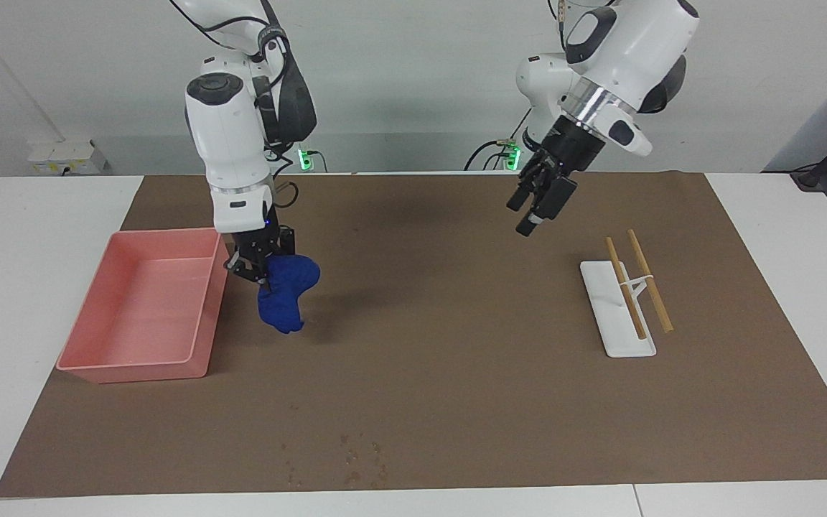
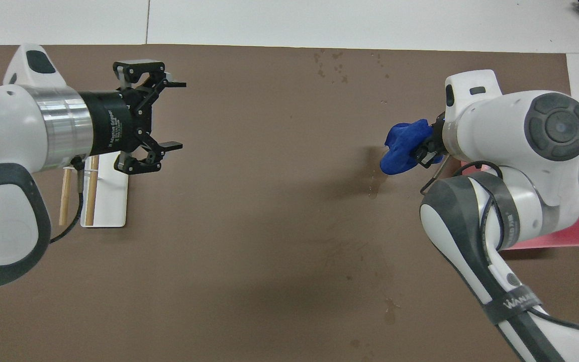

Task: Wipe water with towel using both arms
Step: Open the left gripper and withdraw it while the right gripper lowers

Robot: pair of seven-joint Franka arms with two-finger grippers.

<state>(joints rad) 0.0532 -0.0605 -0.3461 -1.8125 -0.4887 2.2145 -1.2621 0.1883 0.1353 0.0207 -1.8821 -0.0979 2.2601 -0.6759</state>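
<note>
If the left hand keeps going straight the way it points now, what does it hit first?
Probably only bare mat. The left hand, open and empty, points down and toward the table's middle, away from the white stand with its sticks. The towel hangs from the right hand, seemingly off that line; depth is uncertain.

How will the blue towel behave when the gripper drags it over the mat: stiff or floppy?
Probably floppy: the towel hangs bunched and drooping from the right gripper. It looks light and may fold or bunch when pushed across the mat.

I see even, bright light from above; soft arm shadows on the mat [image 1: 456, 359]; both views sharp.
</note>
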